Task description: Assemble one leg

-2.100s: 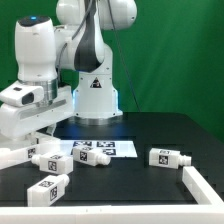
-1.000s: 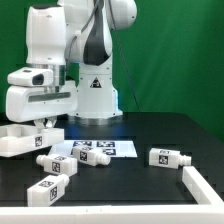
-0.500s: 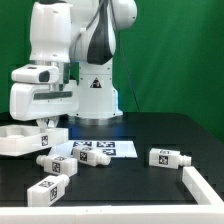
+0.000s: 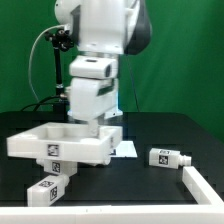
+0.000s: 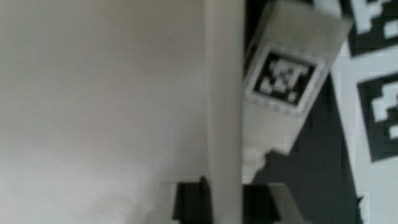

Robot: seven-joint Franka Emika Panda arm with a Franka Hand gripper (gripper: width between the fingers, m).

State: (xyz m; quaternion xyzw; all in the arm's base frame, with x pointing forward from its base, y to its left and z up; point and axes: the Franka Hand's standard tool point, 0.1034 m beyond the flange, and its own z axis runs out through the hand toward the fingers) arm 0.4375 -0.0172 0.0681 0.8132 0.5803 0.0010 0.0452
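Observation:
My gripper (image 4: 97, 126) is shut on the raised rim of the large flat white panel (image 4: 60, 146) and holds it over the table's left-centre. In the wrist view one dark finger (image 5: 191, 201) sits on each side of the rim wall (image 5: 222, 100), and my gripper (image 5: 228, 202) clamps it. One leg (image 4: 168, 157), a white tagged peg, lies apart at the exterior view's right. Two more legs (image 4: 56, 167) (image 4: 44, 190) lie in front of the panel at the left. A leg (image 5: 285, 68) shows beside the rim in the wrist view.
The marker board (image 4: 126, 148) lies behind the panel, mostly covered by it; a tag of it shows in the wrist view (image 5: 377, 104). A white L-shaped rail (image 4: 204, 186) sits at the front right corner. The robot base (image 4: 100, 100) stands at the back.
The arm has swung from the exterior view's left toward the centre, carrying the panel with it to the right. The panel now covers most of the marker board and the leg that lay there.

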